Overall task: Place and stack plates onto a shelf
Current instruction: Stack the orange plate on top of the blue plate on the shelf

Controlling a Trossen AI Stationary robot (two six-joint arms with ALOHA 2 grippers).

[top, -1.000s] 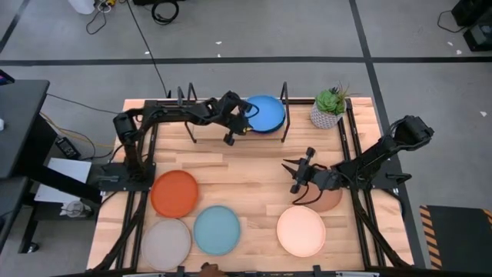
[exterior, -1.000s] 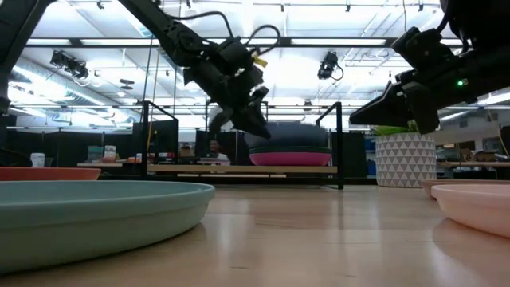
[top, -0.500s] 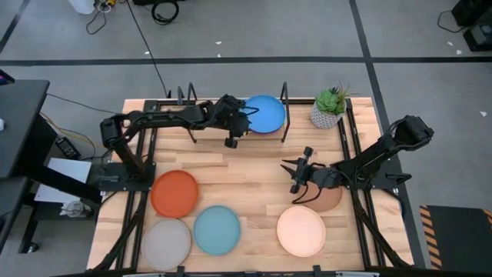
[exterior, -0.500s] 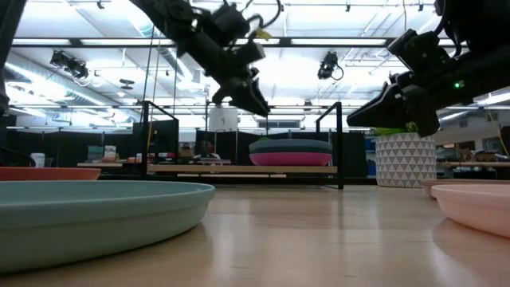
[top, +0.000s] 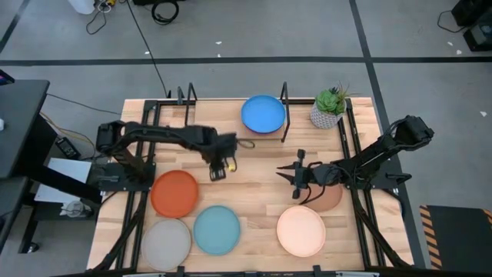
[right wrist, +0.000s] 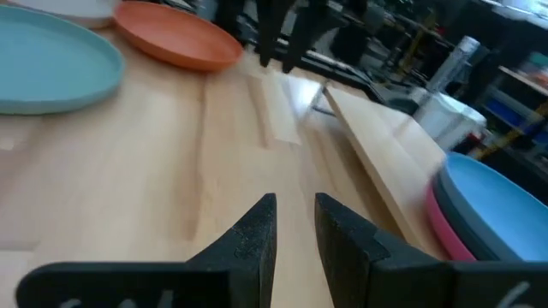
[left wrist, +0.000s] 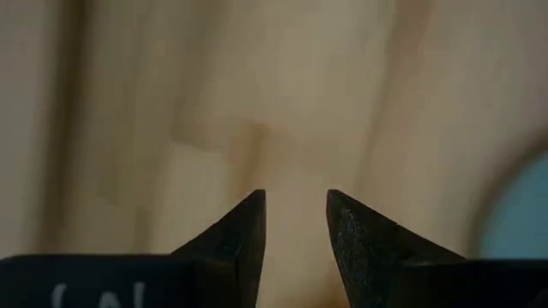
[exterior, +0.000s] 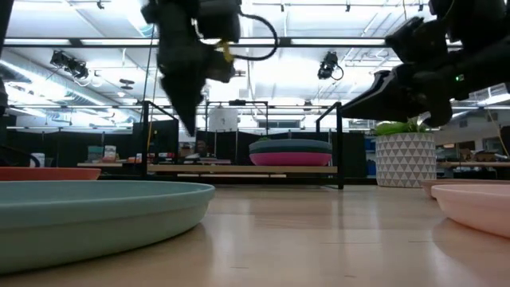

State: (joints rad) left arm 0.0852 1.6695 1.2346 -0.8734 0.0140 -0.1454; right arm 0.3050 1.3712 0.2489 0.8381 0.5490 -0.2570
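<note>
Three plates are stacked on the shelf [top: 223,115]: blue plate [top: 263,114] on top, dark teal and magenta [exterior: 291,158] beneath. Resting flat on the table are the orange plate [top: 174,193], grey plate [top: 165,244], light teal plate [top: 217,229], cream plate [top: 300,231] and brown plate [top: 330,200], the last partly under the right arm. My left gripper [top: 219,171] hangs open over bare wood between the shelf and the orange plate, pointing down. My right gripper [top: 290,171] is open and empty above the table, just beyond the cream plate.
A small potted plant [top: 329,108] stands at the far right beside the shelf. The shelf's black wire uprights [top: 284,115] flank the stack. Bare tabletop [top: 254,181] lies between the two grippers. The shelf's left half [top: 207,111] holds no plate.
My left gripper has drawn back from the stack on the shelf, swinging toward the table's near edge and a little left, and has tipped to point down at the table. The blue plate stays on the stack.
</note>
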